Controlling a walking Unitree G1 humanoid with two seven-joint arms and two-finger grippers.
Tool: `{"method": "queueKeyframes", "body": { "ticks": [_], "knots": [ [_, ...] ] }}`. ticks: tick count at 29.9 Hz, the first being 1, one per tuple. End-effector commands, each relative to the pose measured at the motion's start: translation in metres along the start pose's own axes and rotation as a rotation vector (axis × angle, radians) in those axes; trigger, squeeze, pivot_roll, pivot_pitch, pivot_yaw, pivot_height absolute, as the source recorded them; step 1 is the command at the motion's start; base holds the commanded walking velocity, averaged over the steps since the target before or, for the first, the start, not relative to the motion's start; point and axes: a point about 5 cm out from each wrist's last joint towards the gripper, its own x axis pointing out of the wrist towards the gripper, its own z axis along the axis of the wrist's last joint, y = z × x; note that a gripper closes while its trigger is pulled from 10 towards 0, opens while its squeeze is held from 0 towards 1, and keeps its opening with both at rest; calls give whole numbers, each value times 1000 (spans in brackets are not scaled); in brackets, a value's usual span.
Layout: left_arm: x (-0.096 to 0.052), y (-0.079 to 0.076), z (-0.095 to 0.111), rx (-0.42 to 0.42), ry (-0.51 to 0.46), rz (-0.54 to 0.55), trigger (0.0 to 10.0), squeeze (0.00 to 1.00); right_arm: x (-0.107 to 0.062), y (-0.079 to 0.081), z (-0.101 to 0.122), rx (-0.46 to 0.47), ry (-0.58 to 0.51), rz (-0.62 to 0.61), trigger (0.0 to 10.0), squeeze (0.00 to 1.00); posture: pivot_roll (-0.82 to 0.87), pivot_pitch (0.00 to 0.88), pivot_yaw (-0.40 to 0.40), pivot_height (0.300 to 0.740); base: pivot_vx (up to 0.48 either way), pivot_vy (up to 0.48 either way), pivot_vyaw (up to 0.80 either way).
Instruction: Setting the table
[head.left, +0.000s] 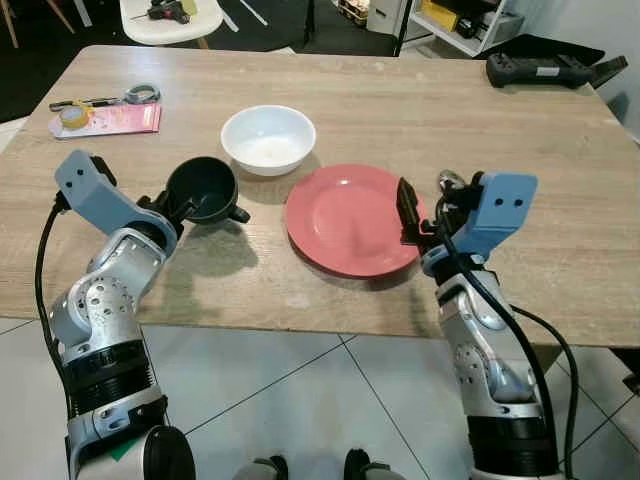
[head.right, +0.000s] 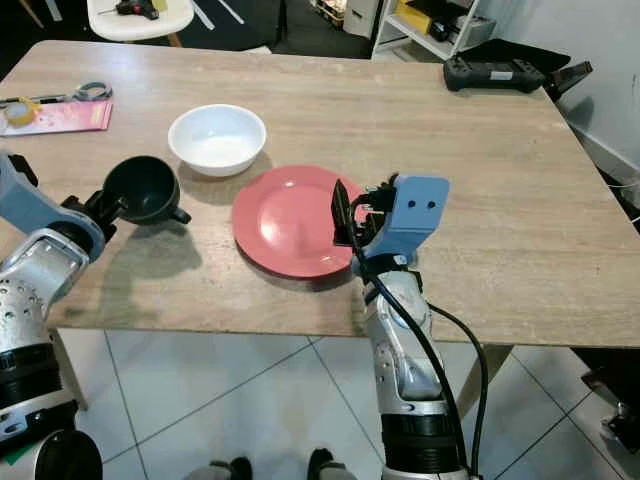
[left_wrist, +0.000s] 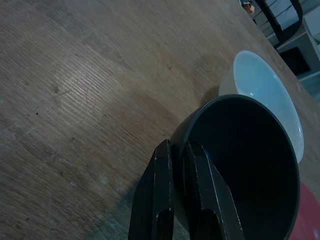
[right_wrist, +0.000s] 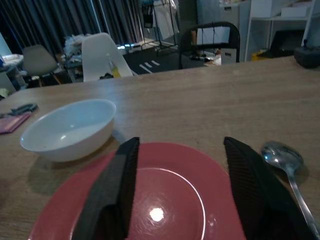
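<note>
Holding steady for now on the table (head.left: 520, 150): red plate (head.left: 345, 220) centre, white bowl (head.left: 268, 138) behind. Left gripper (head.left: 183, 207) pinches the dark cup (head.left: 203, 190) rim; thin grip, could tip. Right gripper (right_wrist: 180, 190) hangs spread over the plate, risks nudging the spoon (right_wrist: 285, 162).

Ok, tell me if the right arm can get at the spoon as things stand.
Probably yes: the spoon lies bare on the table just beside the right gripper, whose jaws are open over the red plate; nothing blocks it.
</note>
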Motion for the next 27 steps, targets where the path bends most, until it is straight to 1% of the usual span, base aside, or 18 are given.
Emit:
{"method": "queueKeyframes", "body": {
  "ticks": [1,2,3,4,5,6,7,11,12,18,19,21,22,23,24,25,26,27],
  "knots": [
    [-2,4,-2,-4,10,16,10000,0,-3,1,2,12,-19,11,0,0,97,177,61,740,0,0,0],
    [-2,4,-2,2,10,17,10000,0,-3,2,2,14,-19,20,0,0,96,177,61,740,0,0,0],
    [-2,2,-1,43,-1,10,10000,0,-3,4,3,17,-20,35,0,0,96,177,61,740,0,0,0],
    [-2,2,-1,43,-1,10,10000,0,-3,4,3,17,-20,35,0,0,96,177,61,740,0,0,0],
    [-3,-3,2,101,-24,-8,10000,0,-4,8,5,22,-31,77,0,0,95,178,59,740,0,0,0],
    [-3,-13,7,190,-63,-42,10000,0,-5,15,8,27,-42,141,0,0,94,178,58,740,0,0,0],
    [-3,-17,9,216,-75,-55,10000,0,-5,18,9,28,-42,161,0,0,94,178,58,740,0,0,0],
    [-2,-32,15,270,-109,-112,10000,0,-8,29,10,5,-50,242,0,0,92,177,57,740,0,0,0],
    [-2,-39,17,311,-130,-142,10000,0,-8,32,9,2,-46,248,0,0,90,177,57,740,0,0,0],
    [-3,-54,15,380,-150,-205,10000,0,-9,36,7,-1,-42,258,0,0,89,176,58,740,0,0,0],
    [-4,-57,14,404,-154,-227,10000,0,-9,36,7,-5,-38,257,4353,0,89,176,60,740,0,0,0],
    [-5,-59,13,419,-157,-241,10000,0,-9,35,7,-8,-35,256,4353,0,89,176,60,740,0,0,0],
    [-6,-61,11,443,-161,-251,10000,0,-9,35,7,-12,-32,255,10000,0,88,177,59,740,0,0,0],
    [-6,-61,11,443,-161,-251,10000,0,-9,35,7,-12,-32,255,10000,0,88,177,59,740,0,0,0],
    [-6,-64,9,505,-181,-264,10000,0,-8,35,7,-15,-31,254,10000,0,88,176,58,740,0,0,0],
    [-6,-64,9,505,-181,-264,10000,0,-8,35,7,-15,-31,254,10000,0,88,176,58,740,0,0,0],
    [-7,-69,6,597,-209,-280,10000,0,-7,35,7,-24,-31,252,10000,0,88,177,58,740,0,0,0],
    [-8,-80,-3,732,-266,-322,10000,0,-5,37,6,-42,-23,244,10000,0,87,176,56,740,0,0,0]
  ]
}}
